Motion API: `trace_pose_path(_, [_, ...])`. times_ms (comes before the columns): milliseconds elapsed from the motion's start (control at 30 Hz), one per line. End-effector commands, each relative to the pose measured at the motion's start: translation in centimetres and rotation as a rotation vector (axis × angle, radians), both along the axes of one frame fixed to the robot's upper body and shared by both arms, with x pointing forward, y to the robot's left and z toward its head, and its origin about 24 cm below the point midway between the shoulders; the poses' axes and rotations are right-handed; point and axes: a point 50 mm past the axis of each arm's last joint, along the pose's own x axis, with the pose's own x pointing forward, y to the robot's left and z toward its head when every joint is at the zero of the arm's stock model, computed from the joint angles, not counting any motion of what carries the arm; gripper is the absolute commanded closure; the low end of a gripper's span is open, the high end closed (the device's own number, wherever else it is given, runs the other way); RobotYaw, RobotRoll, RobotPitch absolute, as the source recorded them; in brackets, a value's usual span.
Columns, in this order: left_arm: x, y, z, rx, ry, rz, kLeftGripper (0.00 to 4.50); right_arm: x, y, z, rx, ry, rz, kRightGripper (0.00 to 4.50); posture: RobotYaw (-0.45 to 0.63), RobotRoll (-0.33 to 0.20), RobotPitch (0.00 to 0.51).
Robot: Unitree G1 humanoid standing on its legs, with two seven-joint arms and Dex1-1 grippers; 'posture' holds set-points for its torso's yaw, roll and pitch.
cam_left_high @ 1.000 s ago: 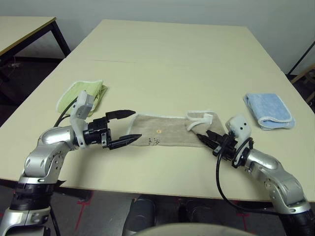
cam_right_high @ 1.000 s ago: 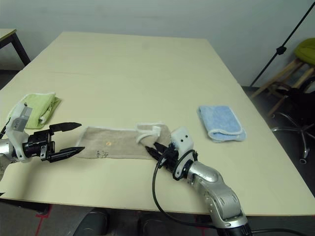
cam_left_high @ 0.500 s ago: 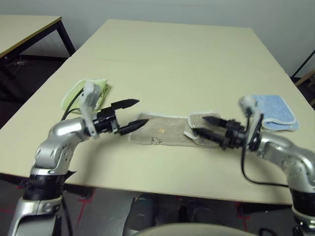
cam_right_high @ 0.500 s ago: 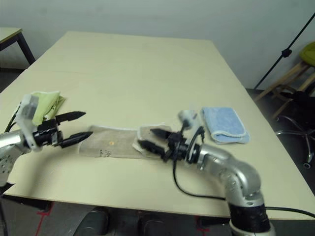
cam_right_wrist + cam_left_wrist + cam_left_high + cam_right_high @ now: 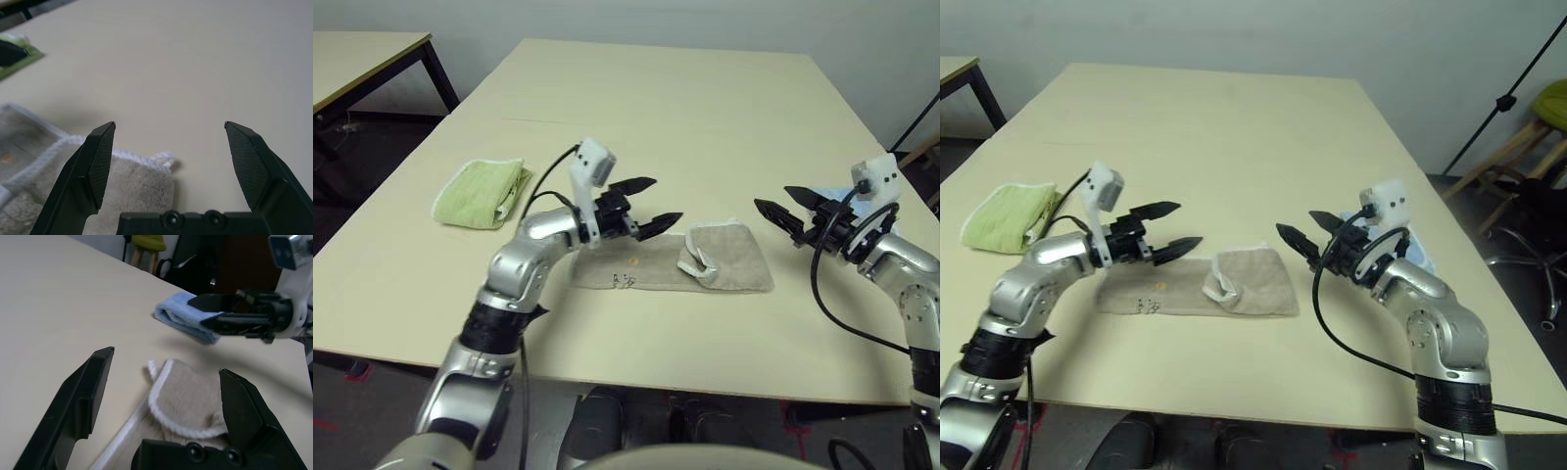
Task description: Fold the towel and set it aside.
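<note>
A folded light green towel (image 5: 481, 192) lies near the left edge of the pale surface (image 5: 666, 108); a folded light blue towel (image 5: 183, 320) rests at the right side. A second table (image 5: 357, 61) stands beyond, stools (image 5: 1538, 117) at right.

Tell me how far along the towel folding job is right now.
Partly done. The towel lies in a long strip near the table's front edge, its right end already turned back over itself. Nothing is in hand: the left gripper hovers above the towel's left half and the right gripper hangs off to its right, both with jaws open and empty. Left: finish folding, then set it aside, perhaps near the green towel or blue towel.
</note>
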Motion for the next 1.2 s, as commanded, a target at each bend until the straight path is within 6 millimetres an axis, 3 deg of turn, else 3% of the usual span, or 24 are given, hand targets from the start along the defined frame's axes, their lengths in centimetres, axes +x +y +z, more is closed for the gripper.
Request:
trace_pose_path(33, [0.4, -1.9, -1.0, 0.070, 0.010, -0.078, 0.00, 0.3, 0.3, -1.2, -0.013, 0.026, -0.020, 0.03, 0.15, 0.000, 0.061])
trace_pose_path(67, [0.5, -2.4, -0.9, 0.066, 0.024, -0.094, 0.00, 0.5, 0.4, -1.3, -0.003, 0.031, -0.021, 0.19, 0.15, 0.000, 0.061])
trace_pose_path(167, [0.5, -3.2, -0.5, 0.058, 0.028, -0.156, 0.63, 1.0, 0.6, -1.2, 0.007, 0.025, -0.044, 0.96, 0.14, 0.000, 0.059])
trace_pose_path(467, [0.5, -4.1, -0.6, 0.153, 0.000, -0.247, 3.82, 1.7, 1.7, -0.3, 0.039, -0.024, -0.049, 4.45, 0.15, 0.000, 0.047])
trace_pose_path(533, [0.5, -4.0, -1.4, 0.209, 0.012, -0.268, 4.46, 1.9, 2.1, -0.6, 0.034, -0.017, -0.039, 4.50, 0.15, 0.000, 0.044])
trace_pose_path(767, [0.2, -4.1, -5.2, 0.295, 0.091, -0.278, 4.46, 2.2, 3.5, -3.2, -0.006, 0.056, -0.029, 4.50, 0.15, 0.000, 0.035])
trace_pose_path(900, [0.3, -3.0, -7.3, 0.369, 0.124, -0.249, 4.46, 2.3, 3.9, -6.0, -0.047, 0.150, -0.042, 4.50, 0.15, 0.000, 0.032])
trace_pose_path(1033, [0.5, -1.6, -8.1, 0.399, 0.139, -0.215, 4.46, 2.0, 3.8, -8.1, -0.062, 0.224, -0.068, 4.50, 0.16, 0.000, 0.031])
trace_pose_path(1200, [1.0, -0.3, -8.5, 0.406, 0.141, -0.155, 4.46, 2.1, 3.7, -8.8, -0.079, 0.223, -0.080, 4.50, 0.17, 0.000, 0.028])
